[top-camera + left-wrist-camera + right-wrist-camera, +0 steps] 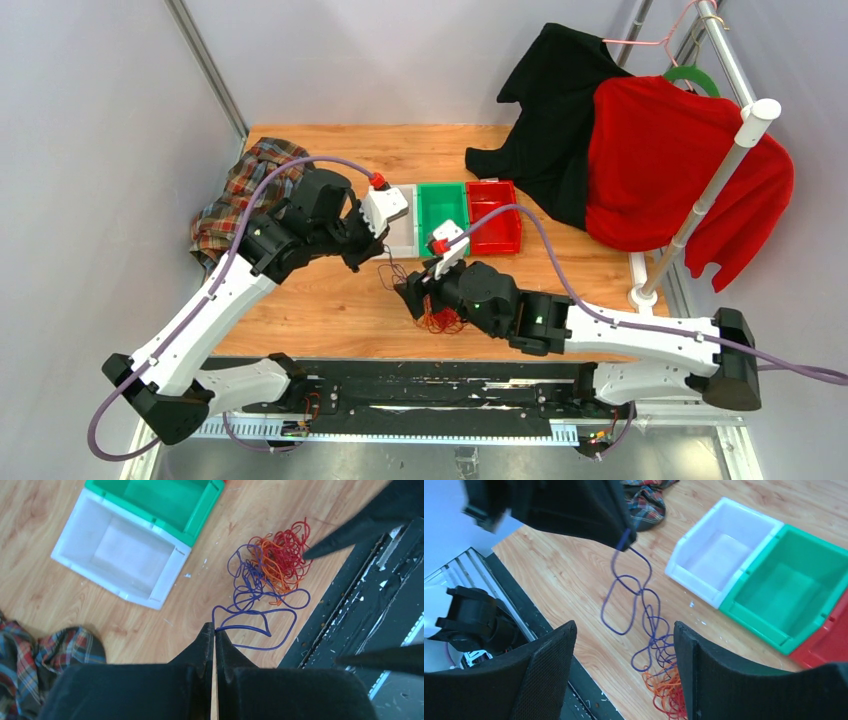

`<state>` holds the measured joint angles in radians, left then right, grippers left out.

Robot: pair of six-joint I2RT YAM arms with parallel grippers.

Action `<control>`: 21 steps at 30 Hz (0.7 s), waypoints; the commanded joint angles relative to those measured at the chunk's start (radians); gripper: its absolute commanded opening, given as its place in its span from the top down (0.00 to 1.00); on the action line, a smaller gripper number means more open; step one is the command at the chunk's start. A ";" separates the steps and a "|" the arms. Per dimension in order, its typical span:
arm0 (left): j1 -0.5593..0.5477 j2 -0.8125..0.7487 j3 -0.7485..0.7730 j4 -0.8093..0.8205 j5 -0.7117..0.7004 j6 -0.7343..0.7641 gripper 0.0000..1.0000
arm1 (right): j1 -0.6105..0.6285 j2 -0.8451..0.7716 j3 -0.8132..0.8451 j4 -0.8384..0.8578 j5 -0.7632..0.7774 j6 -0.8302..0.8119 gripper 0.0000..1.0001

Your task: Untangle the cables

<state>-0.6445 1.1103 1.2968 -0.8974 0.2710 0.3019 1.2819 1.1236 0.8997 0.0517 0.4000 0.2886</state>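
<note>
My left tool [215, 630] is pressed together, and its tips pinch one end of a purple strand [250, 627]. In the right wrist view this strand hangs from the tips in long loops down to the worktop [330, 300]. There it runs into the heap of the cables [277, 562], where red, orange and purple wires are curled into each other. The heap lies on the worktop near its front edge, just beside the black rail, and apart from the bins. The purple loops are spread out on the side of the heap that faces my left tool. The red and orange wires are packed closely together.

My right tool [624, 627] is spread wide and holds nothing. Its two fingers [549, 675] stand one on each side above the tangle. They do not touch the wires.

Further back on the worktop three bins stand in one row, side against side: a white bin [170, 577], a green bin [200, 517] and a red bin [824, 640]. A checked cloth [235, 195] lies at the far left corner of the worktop, behind my left arm
</note>
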 commanded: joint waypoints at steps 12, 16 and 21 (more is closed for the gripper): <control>-0.003 -0.055 0.113 -0.120 0.036 -0.117 1.00 | -0.031 0.170 0.022 0.309 0.243 -0.076 0.33; -0.003 -0.076 0.120 -0.132 0.068 -0.109 1.00 | -0.057 0.192 0.037 0.330 0.211 -0.068 0.36; -0.003 -0.068 0.142 -0.132 0.071 -0.083 1.00 | -0.059 0.230 0.053 0.339 0.164 -0.056 0.36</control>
<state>-0.6445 1.0431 1.3994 -1.0157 0.3065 0.2054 1.2293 1.3289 0.9245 0.3485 0.5842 0.2104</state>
